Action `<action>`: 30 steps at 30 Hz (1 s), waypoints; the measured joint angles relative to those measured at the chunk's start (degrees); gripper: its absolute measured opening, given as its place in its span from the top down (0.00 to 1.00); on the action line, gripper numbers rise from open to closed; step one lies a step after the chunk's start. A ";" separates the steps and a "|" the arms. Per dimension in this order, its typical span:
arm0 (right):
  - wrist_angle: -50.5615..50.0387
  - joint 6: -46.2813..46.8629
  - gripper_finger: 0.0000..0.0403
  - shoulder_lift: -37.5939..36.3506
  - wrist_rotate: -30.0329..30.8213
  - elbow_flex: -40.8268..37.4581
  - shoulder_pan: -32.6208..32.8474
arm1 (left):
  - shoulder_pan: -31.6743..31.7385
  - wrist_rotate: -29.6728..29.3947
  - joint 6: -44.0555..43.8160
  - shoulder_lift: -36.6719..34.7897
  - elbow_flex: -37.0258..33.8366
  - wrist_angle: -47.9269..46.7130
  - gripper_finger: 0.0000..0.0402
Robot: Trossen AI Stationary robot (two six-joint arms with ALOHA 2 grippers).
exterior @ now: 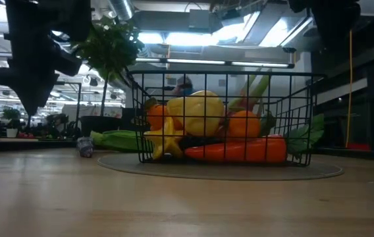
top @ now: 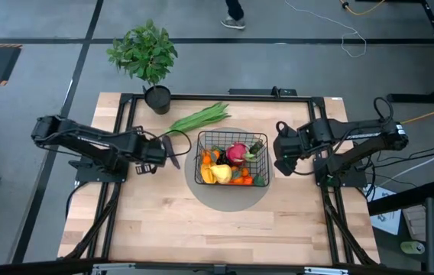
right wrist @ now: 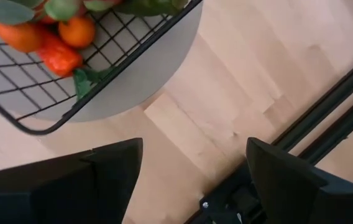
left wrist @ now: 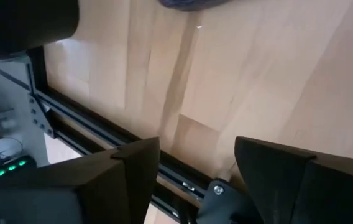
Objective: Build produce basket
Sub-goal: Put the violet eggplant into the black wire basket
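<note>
The black wire basket stands on a round grey mat at the table's middle. It holds a pink dragon fruit, yellow fruits, tangerines and an orange carrot. The long green stalk bundle lies flat on the table, just beyond the basket's far left corner. My left gripper hovers open to the left of the basket. My right gripper hovers open to its right, and the right wrist view shows the basket's corner. Both grippers hold nothing.
A leafy potted plant in a black pot stands at the table's far left corner, beyond the green bundle. Black frame rails run along the table's left, right and far edges. Bare wood lies between the mat and the near edge.
</note>
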 joint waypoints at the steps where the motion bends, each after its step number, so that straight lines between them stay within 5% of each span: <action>1: -0.02 0.03 0.32 0.00 0.00 0.00 0.47 | 0.02 0.04 0.20 0.79 0.00 0.08 0.50; 9: -0.02 1.44 0.32 0.00 0.00 -0.02 3.61 | -3.17 4.81 5.32 5.44 0.60 7.54 0.50; 18: 0.03 2.95 0.32 0.00 0.43 -0.02 5.91 | -5.29 -5.09 43.32 8.60 1.18 20.30 0.50; 30: 0.23 3.04 0.32 0.02 0.46 -0.04 8.94 | -2.42 -4.16 46.44 14.53 1.20 27.10 0.51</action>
